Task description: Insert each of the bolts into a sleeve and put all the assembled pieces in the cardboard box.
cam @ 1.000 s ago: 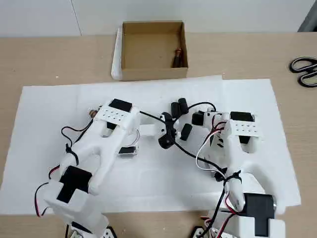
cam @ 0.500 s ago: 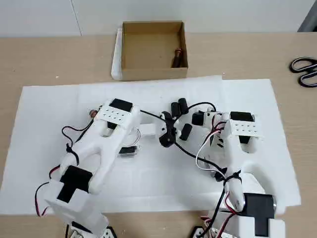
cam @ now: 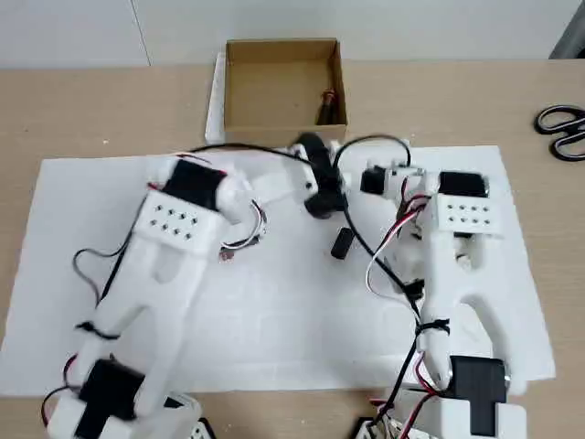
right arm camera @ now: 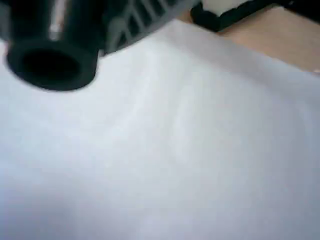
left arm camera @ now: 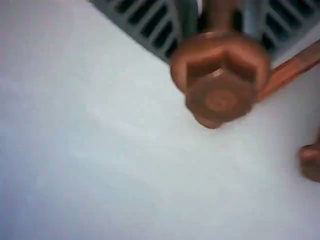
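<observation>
Now left fingers point(left arm camera: 145, 22) grip a copper bolt point(left arm camera: 218, 80), right fingers point(right arm camera: 140, 17) a black sleeve point(right arm camera: 52, 62).

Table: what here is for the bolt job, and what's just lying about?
For the job: held bolt; held sleeve; loose sleeve; cardboard box; assembled piece inside it.
Just lying about: scissors; white sheet.

table point(cam: 91, 101): wood | white sheet point(cam: 274, 320): centre | cardboard box point(cam: 274, 91): behind sheet | scissors point(cam: 569, 135): right
</observation>
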Motion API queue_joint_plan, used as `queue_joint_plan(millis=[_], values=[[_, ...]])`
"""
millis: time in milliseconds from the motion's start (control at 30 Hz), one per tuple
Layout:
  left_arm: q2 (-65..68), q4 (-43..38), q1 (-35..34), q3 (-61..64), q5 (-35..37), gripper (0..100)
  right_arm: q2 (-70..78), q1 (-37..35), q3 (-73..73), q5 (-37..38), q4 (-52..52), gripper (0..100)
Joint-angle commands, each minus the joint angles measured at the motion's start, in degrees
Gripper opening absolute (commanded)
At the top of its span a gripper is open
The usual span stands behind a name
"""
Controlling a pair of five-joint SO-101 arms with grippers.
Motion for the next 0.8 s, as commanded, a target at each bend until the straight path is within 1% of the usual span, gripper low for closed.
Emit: queue_joint_plan(millis=[0,67,200,333,433,533,667,767], values=[[-8.0,0.35,-0.18,-6.46,3.34,1,-2.77,0.13,-7.65,-3.16,2.86,0.7],[-11.6,0.44,-0.18,-9.19,5.89,1,-5.23,0.04,-9.05,-5.63,3.03,0.3],[-18.46,0.35,0.09,-12.18,9.85,1,-16.57,-1.63,-9.23,-8.7,2.86,0.3],[-25.14,0.35,-0.18,-12.09,12.22,1,-26.42,-5.67,-9.14,-8.44,2.24,0.3],[-28.31,0.7,0.18,-11.91,14.68,1,-28.53,-6.11,-9.05,-8.53,2.33,0.2],[-28.84,0.79,0.26,-8.31,18.46,1,-27.56,-5.23,-7.3,-8.7,2.07,0.2],[-28.92,2.2,0.35,-0.57,22.86,1,-27.74,-5.41,-7.03,-8.79,2.24,0.2],[-28.92,2.02,2.99,6.29,25.14,1,-29.76,-5.41,-7.03,-8.79,2.42,0.2]])
